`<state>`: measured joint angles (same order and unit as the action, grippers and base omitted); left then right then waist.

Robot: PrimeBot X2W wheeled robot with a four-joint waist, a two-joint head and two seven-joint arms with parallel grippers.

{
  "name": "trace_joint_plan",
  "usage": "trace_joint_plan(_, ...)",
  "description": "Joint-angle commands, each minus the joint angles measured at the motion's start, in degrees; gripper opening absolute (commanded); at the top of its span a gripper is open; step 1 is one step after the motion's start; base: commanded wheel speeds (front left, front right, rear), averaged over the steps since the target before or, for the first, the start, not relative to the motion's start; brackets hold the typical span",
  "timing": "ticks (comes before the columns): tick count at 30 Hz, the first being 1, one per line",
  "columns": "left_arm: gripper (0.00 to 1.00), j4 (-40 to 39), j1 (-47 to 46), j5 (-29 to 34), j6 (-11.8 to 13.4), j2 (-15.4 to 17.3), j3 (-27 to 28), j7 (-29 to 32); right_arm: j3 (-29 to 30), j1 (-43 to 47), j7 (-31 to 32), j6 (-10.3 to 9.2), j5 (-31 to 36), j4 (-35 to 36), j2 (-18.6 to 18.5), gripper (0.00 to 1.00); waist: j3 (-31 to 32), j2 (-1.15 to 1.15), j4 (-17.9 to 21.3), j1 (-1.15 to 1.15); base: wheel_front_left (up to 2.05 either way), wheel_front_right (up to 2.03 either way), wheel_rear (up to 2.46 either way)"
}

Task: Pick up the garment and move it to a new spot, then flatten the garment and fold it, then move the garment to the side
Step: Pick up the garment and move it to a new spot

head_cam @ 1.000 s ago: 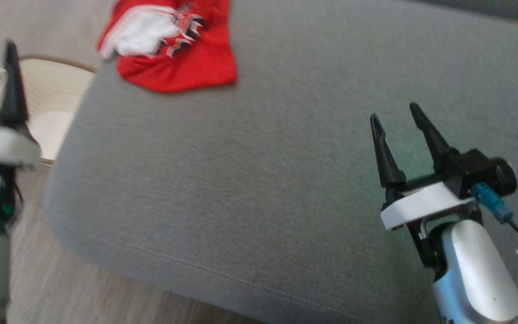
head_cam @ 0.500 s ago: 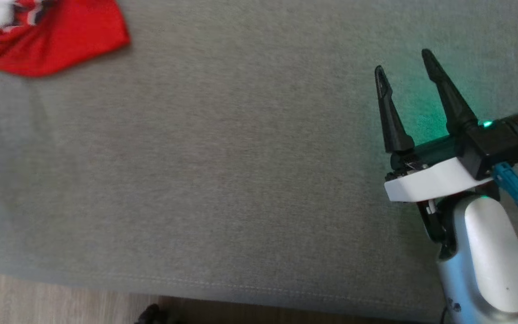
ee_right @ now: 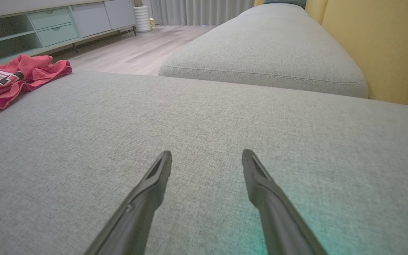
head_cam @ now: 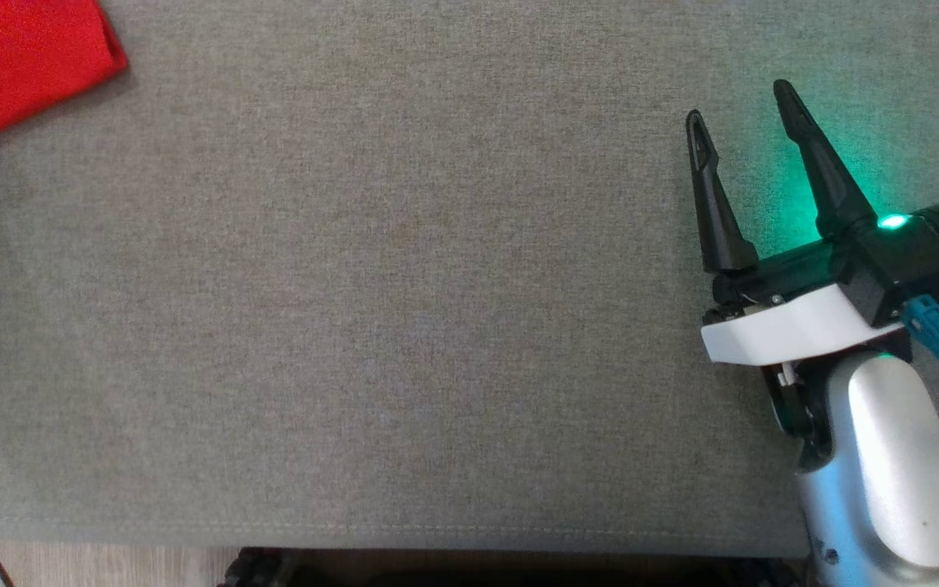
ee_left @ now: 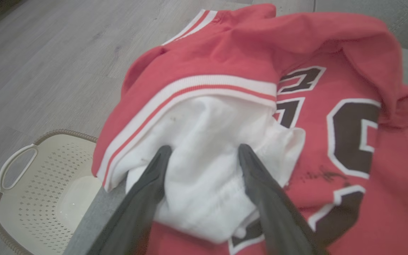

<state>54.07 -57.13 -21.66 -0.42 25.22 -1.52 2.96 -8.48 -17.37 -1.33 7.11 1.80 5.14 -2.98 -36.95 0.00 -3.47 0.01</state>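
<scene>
The garment (ee_left: 232, 88) is a red jersey with white trim and black numbers, crumpled on the grey sofa cushion (head_cam: 404, 310) near its corner. In the head view just a red corner of the garment (head_cam: 21, 65) shows at the top left. My left gripper (ee_left: 204, 152) is open, its fingers hovering over the jersey's white inner lining. My right gripper (head_cam: 742, 102) is open above bare cushion at the right, far from the jersey. From the right wrist, the garment (ee_right: 16, 79) lies at the far left, and the right gripper (ee_right: 207, 157) holds nothing.
A cream perforated laundry basket (ee_left: 37, 198) stands on the wooden floor beside the cushion's corner. A second grey cushion (ee_right: 267, 49) and a yellow backrest (ee_right: 384, 46) lie beyond. A low cabinet (ee_right: 48, 24) stands across the room. The cushion's front edge (head_cam: 437, 542) runs along the head view's bottom.
The head camera has turned, so the jersey slid to the top-left corner and the left gripper and basket left the view. The right gripper stays open but has moved lower.
</scene>
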Motion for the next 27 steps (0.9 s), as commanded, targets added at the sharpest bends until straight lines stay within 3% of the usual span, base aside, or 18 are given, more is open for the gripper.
trace_joint_plan(1, 0.80, -0.6, -1.4, 0.4, 0.2, 4.6, 1.2, -0.6, -1.2, -0.5, -0.5, 0.37, -0.4, 1.9, 0.1, 1.00, 0.1, 0.00, 0.0, -0.01, 0.00, 0.00, 0.00)
trace_joint_plan(2, 0.49, 0.0, -1.6, 0.4, 0.2, 4.6, 1.1, -0.8, -1.3, -0.6, -0.7, 0.37, -0.5, 1.7, 0.1, 1.00, 0.2, 0.00, 0.0, -0.01, 0.00, 0.00, 0.00)
trace_joint_plan(4, 0.03, 1.3, -2.0, 0.4, 0.0, 4.7, 1.0, -1.5, -1.4, -0.8, -0.9, 0.37, -0.8, 1.3, 0.1, 1.00, 0.6, 0.00, 0.0, -0.01, 0.00, 0.00, 0.00)
trace_joint_plan(17, 0.00, 7.0, -6.0, 2.5, -3.9, 9.1, -2.0, -8.4, -2.0, -1.5, -4.8, 0.37, -4.2, -4.4, 0.1, 1.00, 9.5, 0.00, 1.2, -0.01, 0.00, 0.00, 0.00)
trace_joint_plan(27, 0.00, 4.2, -10.2, 5.3, -6.6, 8.8, -8.7, -9.8, -0.7, 0.0, -8.4, 0.37, -7.7, -10.7, 0.1, 1.00, 20.4, 0.00, 3.3, -0.01, 0.00, 0.00, 0.00)
